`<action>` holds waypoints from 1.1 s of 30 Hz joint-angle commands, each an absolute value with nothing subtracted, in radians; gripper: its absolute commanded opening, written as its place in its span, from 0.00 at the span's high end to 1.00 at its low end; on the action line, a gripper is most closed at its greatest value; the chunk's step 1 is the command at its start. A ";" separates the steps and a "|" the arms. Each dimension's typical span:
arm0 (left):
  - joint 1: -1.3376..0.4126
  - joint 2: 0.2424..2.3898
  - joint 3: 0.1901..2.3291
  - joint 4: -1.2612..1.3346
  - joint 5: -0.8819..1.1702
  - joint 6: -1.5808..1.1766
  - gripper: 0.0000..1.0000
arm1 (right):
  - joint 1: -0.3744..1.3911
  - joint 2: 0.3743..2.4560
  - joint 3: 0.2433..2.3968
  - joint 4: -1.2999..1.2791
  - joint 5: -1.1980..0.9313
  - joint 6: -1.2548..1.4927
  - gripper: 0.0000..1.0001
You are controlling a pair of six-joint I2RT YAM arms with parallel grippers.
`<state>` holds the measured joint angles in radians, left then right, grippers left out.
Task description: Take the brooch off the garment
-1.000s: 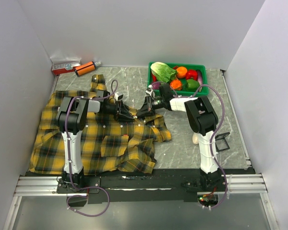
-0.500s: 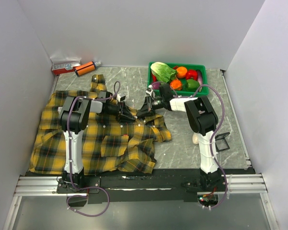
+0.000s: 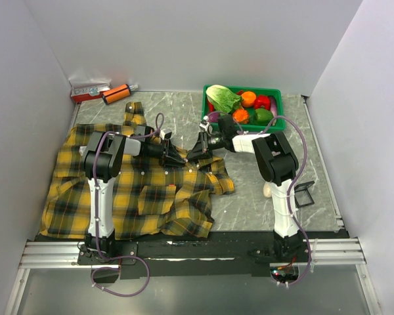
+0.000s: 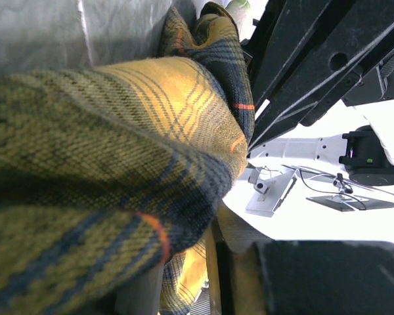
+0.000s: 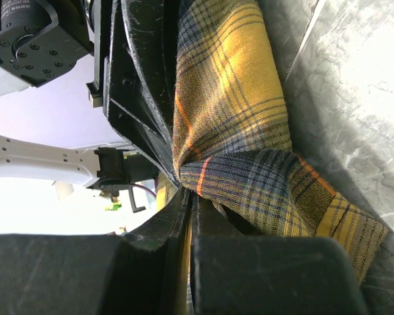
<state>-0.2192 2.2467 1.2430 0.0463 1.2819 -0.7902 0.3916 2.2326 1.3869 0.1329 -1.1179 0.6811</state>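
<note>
Yellow-and-black plaid garment (image 3: 151, 197), red-lined fold pinched tight in right fingers (image 5: 262, 275); left fingers (image 4: 328, 275), hold unclear

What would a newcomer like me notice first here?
A big yellow-and-black plaid shirt sprawls over the left half of the table. The left gripper and right gripper meet at a bunched fold on its right side. At the back, just right of centre, a green tray holds bright vegetables.

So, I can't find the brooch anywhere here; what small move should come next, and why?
With the right pincer shut on the garment, I'd probably ease the left pincer back a little for a clearer look: plaid cloth fills both wrist views and no brooch shows.
</note>
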 commanded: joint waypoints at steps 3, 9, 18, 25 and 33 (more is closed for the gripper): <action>-0.233 2.296 1.266 -0.049 1.129 -0.767 0.71 | 0.436 2.160 1.439 0.149 -1.207 0.664 0.98; -0.255 2.321 1.269 -0.054 1.115 -0.819 0.72 | 0.463 2.145 1.465 0.025 -1.180 0.542 0.99; -0.273 2.393 1.345 -0.247 0.944 -0.723 0.75 | 0.495 2.080 1.496 -0.165 -1.112 0.393 1.00; -0.284 2.404 1.390 -0.226 0.991 -0.713 0.70 | 0.543 2.025 1.567 -0.569 -0.951 0.107 1.00; -0.261 2.208 1.447 -0.363 1.155 -0.442 0.34 | 0.473 2.029 1.666 -0.664 -0.942 0.072 1.00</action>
